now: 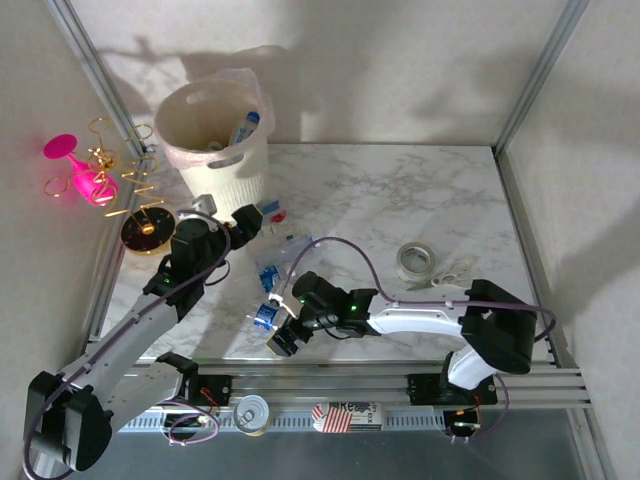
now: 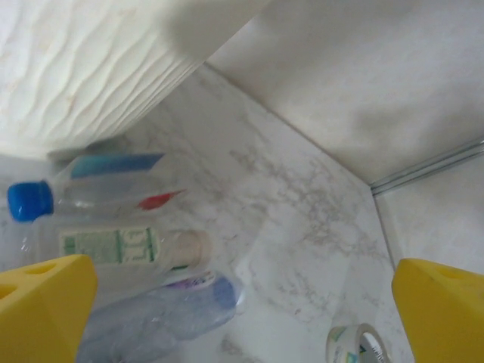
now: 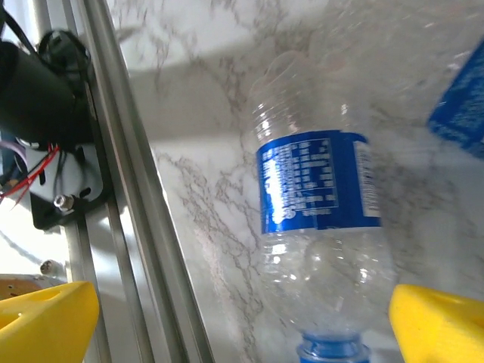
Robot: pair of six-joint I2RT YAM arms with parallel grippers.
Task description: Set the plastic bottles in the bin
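At the near edge, the top view shows a tin can (image 1: pixel 251 413) lying on the rail (image 1: pixel 380 385) between the two arm bases. Just beyond it the right gripper (image 1: pixel 283 338) is low over the table (image 1: pixel 400 200), its jaws spread wide and holding nothing. Its wrist camera tells more. A blue-label bottle (image 3: pixel 318 193) lies between the yellow fingers (image 3: pixel 45 318), cap toward the camera, and neither finger touches it. The rail runs close along one side of this bottle, so there is little room there.

Farther in, the loose bottles (image 1: pixel 278 262) lie on the left-middle of the table. The left gripper (image 1: pixel 245 222) is beside them, also released, with its jaws wide and empty. Its wrist camera shows three bottles side by side: a blue-capped bottle (image 2: pixel 68 200), a green-label bottle (image 2: pixel 128 246) and a bluish bottle (image 2: pixel 166 302). They lie near the ribbed wall of the bin (image 2: pixel 83 68).

The right half of the table is open marble, with a tape roll (image 1: pixel 414 262) on it. The bin stands at the far left corner, and the top view shows a standing bottle (image 1: pixel 245 127) inside it. A pink glass (image 1: pixel 75 165) hangs on a gold wire stand, left of the bin.
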